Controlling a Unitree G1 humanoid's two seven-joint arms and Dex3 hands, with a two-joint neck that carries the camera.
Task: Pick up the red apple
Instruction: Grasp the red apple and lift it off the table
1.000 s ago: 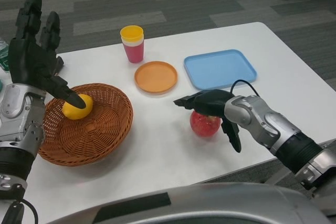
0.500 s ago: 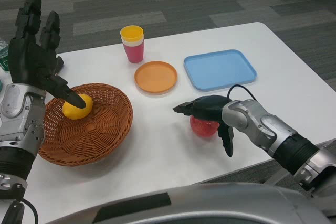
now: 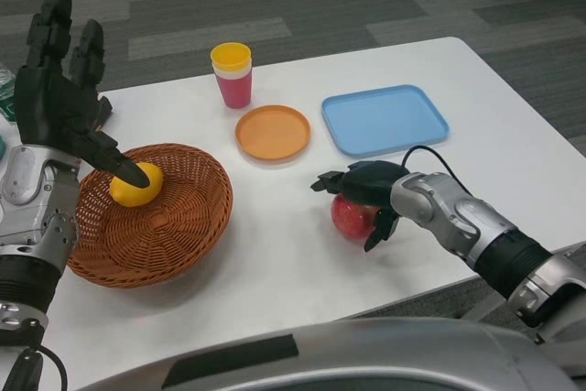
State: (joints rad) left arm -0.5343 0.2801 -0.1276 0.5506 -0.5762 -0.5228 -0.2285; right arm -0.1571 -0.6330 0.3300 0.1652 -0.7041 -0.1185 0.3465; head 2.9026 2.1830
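Apple [image 3: 352,218] under right hand [image 3: 366,191], on bench [image 3: 275,235].
Fingers curled over apple's top and side, touching it; grasp not confirmed. Left hand [image 3: 59,89] raised with fingers spread, empty, above basket [image 3: 183,226] holding lemon [image 3: 135,183].

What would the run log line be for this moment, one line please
right hand: fingers curled over red apple | apple: on white table, not lifted | left hand: open, raised above wicker basket

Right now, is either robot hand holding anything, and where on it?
The right robot hand wraps the red apple over its top and right side; apple on table. Left robot hand holds nothing.
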